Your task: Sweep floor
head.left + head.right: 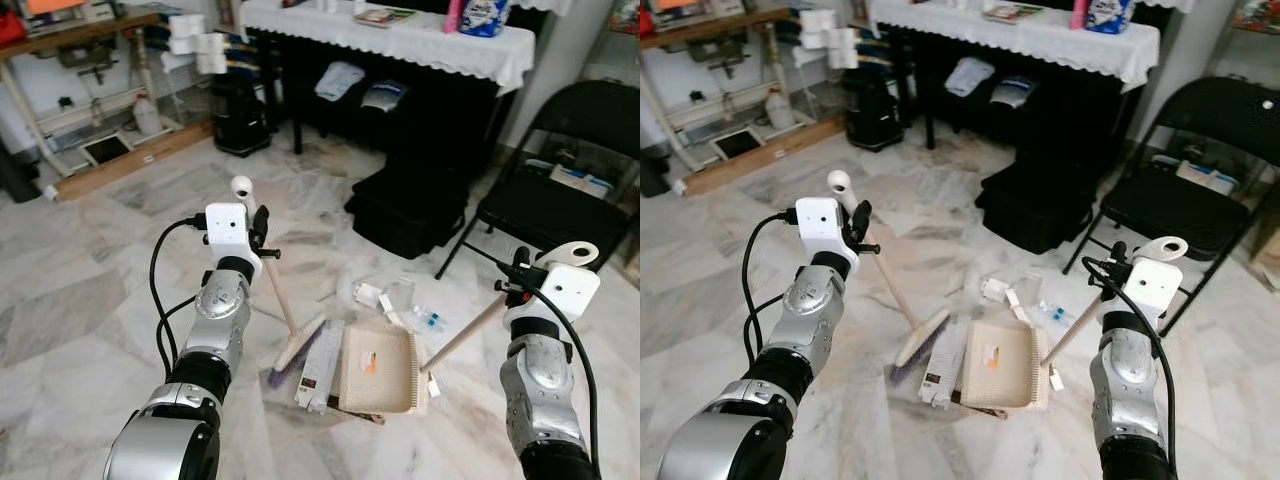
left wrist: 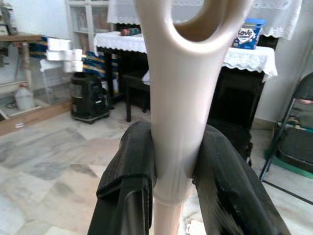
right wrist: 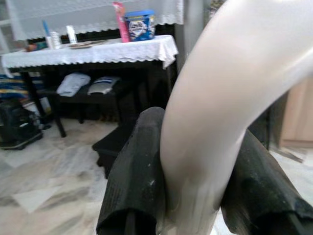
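Marble floor [image 1: 90,300]: left pincer [image 2: 171,166] pinches broom [image 1: 296,352], right pincer [image 3: 195,186] pinches dustpan [image 1: 378,372]; broom head just left of pan.

- A pale grey-veined marble floor [image 1: 90,270] is filling the room, catching soft daylight.
- A white lace-edged cloth [image 1: 400,40] is covering a dark table along the far wall.
- A black folding chair [image 1: 560,190] is standing to the right.
- A wooden shelf unit [image 1: 80,90] is standing to the left.
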Robot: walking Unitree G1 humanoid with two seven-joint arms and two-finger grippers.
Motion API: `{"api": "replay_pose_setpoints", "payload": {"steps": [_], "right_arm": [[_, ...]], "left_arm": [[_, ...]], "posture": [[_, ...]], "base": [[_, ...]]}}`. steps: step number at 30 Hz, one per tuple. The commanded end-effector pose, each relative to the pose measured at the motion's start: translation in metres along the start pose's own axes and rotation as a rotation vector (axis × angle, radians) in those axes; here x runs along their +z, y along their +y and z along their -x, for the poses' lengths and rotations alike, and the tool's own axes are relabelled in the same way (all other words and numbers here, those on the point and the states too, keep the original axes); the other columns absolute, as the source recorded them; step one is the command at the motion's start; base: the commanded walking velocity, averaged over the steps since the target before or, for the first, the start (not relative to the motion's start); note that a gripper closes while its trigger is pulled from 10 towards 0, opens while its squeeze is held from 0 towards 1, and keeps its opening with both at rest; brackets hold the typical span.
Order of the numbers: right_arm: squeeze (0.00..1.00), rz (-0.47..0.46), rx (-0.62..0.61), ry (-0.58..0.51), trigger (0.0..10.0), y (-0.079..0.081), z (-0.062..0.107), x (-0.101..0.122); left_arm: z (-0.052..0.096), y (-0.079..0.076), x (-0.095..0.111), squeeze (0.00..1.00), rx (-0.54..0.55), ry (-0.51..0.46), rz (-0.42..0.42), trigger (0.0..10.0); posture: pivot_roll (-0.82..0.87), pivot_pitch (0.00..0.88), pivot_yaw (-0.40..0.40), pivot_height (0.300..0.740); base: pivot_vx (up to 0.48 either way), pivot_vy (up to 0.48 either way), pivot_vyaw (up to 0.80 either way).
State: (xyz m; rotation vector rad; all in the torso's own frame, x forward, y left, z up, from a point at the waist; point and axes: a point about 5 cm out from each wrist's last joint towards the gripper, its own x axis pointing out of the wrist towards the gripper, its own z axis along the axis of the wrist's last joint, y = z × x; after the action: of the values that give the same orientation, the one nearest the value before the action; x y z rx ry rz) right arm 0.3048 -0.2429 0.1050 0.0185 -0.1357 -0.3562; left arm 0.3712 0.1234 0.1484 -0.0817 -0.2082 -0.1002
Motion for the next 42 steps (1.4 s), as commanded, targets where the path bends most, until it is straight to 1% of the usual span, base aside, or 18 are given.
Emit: {"api": "replay_pose_setpoints", "payload": {"steps": [1,5,13,19,26,33,37,38,39,42], "right_arm": [[0.0,-0.009,0.006,-0.062,10.0,0.003,-0.005,0.015],[0.0,-0.007,0.007,-0.055,10.0,0.002,-0.003,0.013],[0.0,-0.007,0.006,-0.051,10.0,0.002,-0.003,0.013],[0.0,-0.008,0.008,-0.067,10.0,0.003,-0.004,0.019],[0.0,0.001,0.005,-0.062,10.0,-0.001,0.002,0.017],[0.0,0.019,-0.022,-0.01,10.0,-0.011,0.015,0.003],[0.0,0.041,-0.044,0.07,10.0,-0.019,0.032,-0.019],[0.0,0.041,-0.044,0.07,10.0,-0.019,0.032,-0.019],[0.0,0.037,-0.052,0.089,10.0,-0.02,0.038,-0.024],[0.0,0.032,-0.074,0.114,10.0,-0.022,0.047,-0.032]], "left_arm": [[-0.004,-0.003,0.011,0.0,-0.014,-0.046,-0.008,10.0],[-0.004,-0.004,0.011,0.0,-0.016,-0.048,-0.005,10.0],[-0.004,-0.002,0.011,0.0,-0.014,-0.047,-0.008,10.0],[-0.005,-0.003,0.011,0.0,-0.019,-0.051,-0.002,10.0],[-0.005,-0.003,0.01,0.0,-0.017,-0.043,-0.011,10.0],[-0.004,-0.003,0.009,0.0,-0.018,-0.036,-0.015,10.0],[-0.003,-0.005,0.008,0.0,-0.021,-0.034,-0.016,10.0],[-0.003,-0.005,0.008,0.0,-0.021,-0.034,-0.016,10.0],[-0.003,-0.005,0.008,0.0,-0.022,-0.033,-0.016,10.0],[-0.004,-0.005,0.008,0.0,-0.024,-0.032,-0.018,10.0]], "posture": [[-0.17,0.0,0.034,0.74],[-0.17,0.0,0.034,0.74],[-0.17,0.0,0.035,0.74],[-0.18,0.0,0.036,0.74],[-0.18,0.0,0.035,0.74],[-0.18,0.0,0.034,0.74],[-0.18,0.0,0.035,0.74],[-0.18,0.0,0.035,0.74],[-0.18,0.0,0.037,0.74],[-0.18,0.0,0.042,0.74]], "base": [[-0.48,0.0,0.0],[-0.359,0.0,0.0],[0.0,0.0,0.0],[-0.424,0.0,0.0],[0.0,0.0,0.0],[0.0,0.0,0.0],[0.0,0.0,0.0],[0.0,0.0,0.0],[0.0,0.0,0.0],[0.0,0.0,0.0]]}}
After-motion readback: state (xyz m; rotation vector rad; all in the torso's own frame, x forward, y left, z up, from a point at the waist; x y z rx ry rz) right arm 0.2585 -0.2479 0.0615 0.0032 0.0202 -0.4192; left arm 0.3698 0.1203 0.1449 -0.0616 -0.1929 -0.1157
